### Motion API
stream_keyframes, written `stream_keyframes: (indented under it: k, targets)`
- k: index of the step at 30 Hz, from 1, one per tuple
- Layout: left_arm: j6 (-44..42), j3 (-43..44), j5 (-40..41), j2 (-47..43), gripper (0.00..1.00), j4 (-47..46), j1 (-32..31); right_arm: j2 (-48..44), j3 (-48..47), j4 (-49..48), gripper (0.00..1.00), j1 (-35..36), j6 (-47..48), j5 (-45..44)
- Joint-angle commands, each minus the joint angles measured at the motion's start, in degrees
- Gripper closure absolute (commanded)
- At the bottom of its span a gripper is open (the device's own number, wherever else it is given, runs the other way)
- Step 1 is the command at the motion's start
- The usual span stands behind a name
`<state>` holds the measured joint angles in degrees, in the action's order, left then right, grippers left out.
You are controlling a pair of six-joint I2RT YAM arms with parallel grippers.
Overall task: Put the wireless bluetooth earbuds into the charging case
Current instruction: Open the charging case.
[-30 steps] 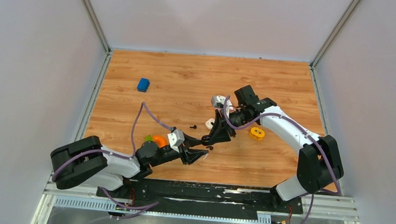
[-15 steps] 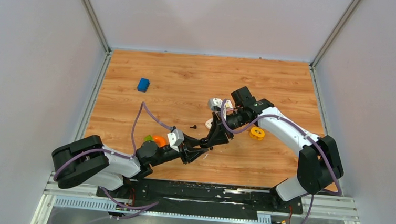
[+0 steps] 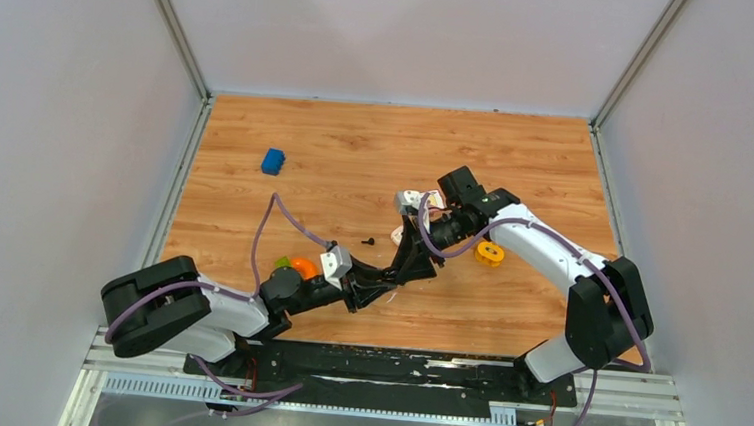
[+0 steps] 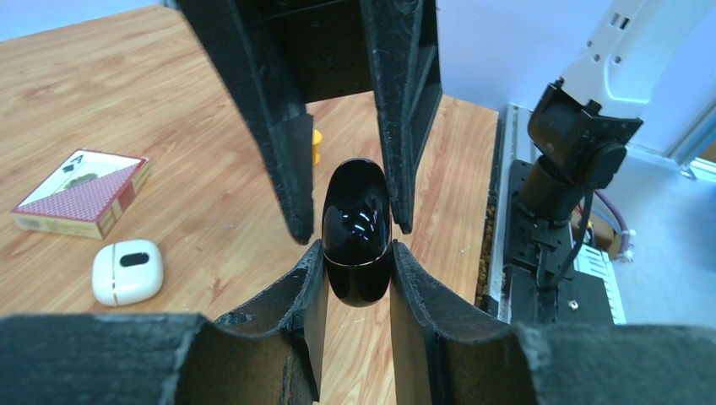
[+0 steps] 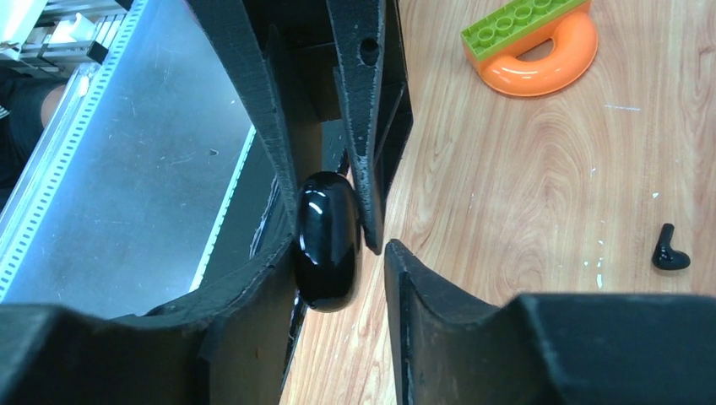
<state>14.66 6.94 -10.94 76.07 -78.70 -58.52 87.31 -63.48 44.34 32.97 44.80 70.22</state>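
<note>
Clamping one end of the case point(image 4: 357, 219), left gripper point(image 4: 357, 253) points its long axis into right gripper point(image 5: 338, 249), whose parted jaws straddle it

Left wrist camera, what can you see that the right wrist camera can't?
Only the left wrist view shows the red card box and the white oval pod. Only the right wrist view shows the green brick touching the orange ring, plus a tiny black earbud lying loose. Both show the glossy black oval, gripped by the left hand, with the right hand open around it.
</note>
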Motion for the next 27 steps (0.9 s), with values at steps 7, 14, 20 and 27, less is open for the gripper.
stream_keyframes:
  k: [7,14,20,27]
  targets:
    - [-5.90,2.98,-8.44,1.27,0.98,-1.58,-0.45,2.25,-3.18,4.51,0.49,0.38,3.44,0.37]
    - [-12.91,1.65,-9.22,2.47,0.99,-3.56,-2.52,3.36,-5.26,5.23,0.49,0.37,0.03,2.09]
    - [-15.73,1.45,-7.69,3.26,1.00,-3.54,-4.00,4.84,-7.20,8.57,0.49,0.31,0.96,3.82]
    - [-15.52,0.99,-5.94,3.10,1.00,-4.00,-4.02,3.17,-7.67,9.49,0.48,-0.84,2.03,3.55]
